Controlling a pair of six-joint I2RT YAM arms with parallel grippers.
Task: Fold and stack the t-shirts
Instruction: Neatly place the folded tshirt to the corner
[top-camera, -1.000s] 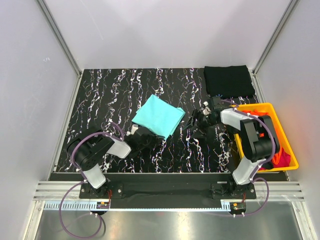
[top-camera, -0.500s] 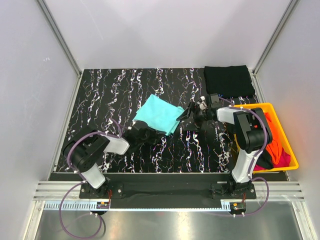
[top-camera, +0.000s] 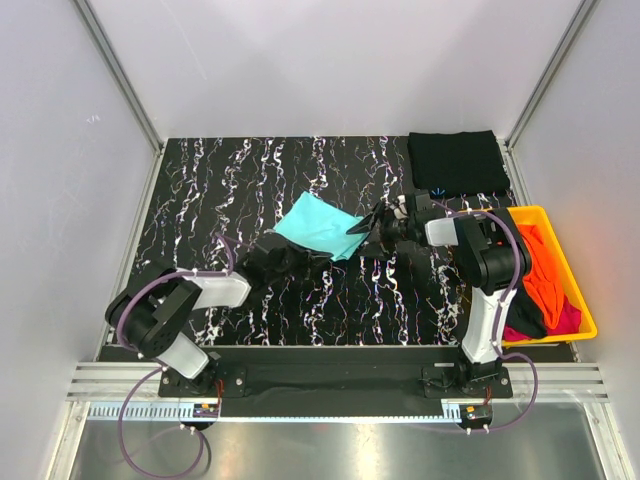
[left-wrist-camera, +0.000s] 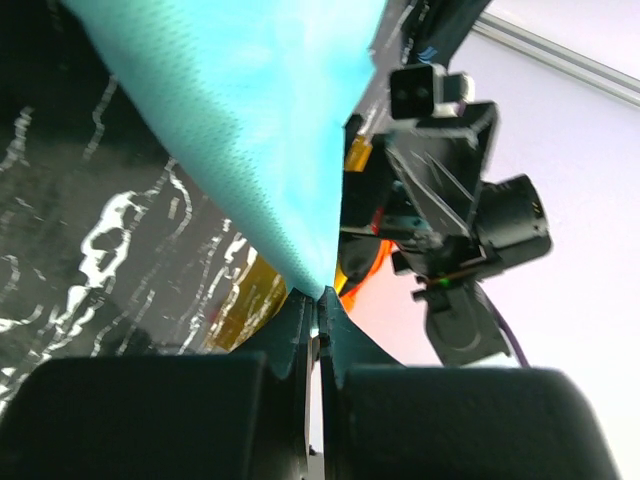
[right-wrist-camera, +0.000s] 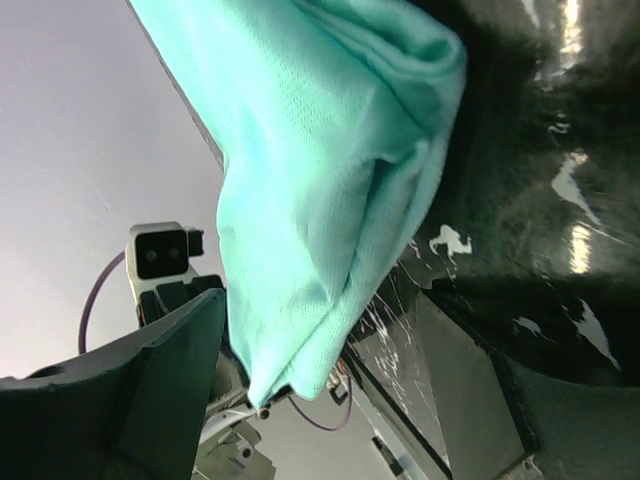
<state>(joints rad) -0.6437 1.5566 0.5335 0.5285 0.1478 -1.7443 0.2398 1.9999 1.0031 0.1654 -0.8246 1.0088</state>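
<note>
Here the light teal t-shirt (top-camera: 318, 226) lies folded at the middle of the table (top-camera: 200, 190), between both grippers. The left gripper (left-wrist-camera: 318, 305) is pinched on its near corner. The right gripper (top-camera: 366, 226), fingers apart, is at its right edge. The black t-shirt (top-camera: 458, 161) lies far right, nearer the right arm.

Both wrist cams: teal shirt (left-wrist-camera: 230, 120) runs off top edge, so full outline unknown. Top cam: left gripper (top-camera: 300, 258) black on black table (top-camera: 200, 180), fingertips can't be told apart. Right arm (top-camera: 490, 265) covers part of yellow bin (top-camera: 578, 285); orange shirt (top-camera: 545, 265) & magenta shirt (top-camera: 570, 318) only partly seen. Black shirt (top-camera: 455, 162) at far right: folds too dark to read.
</note>
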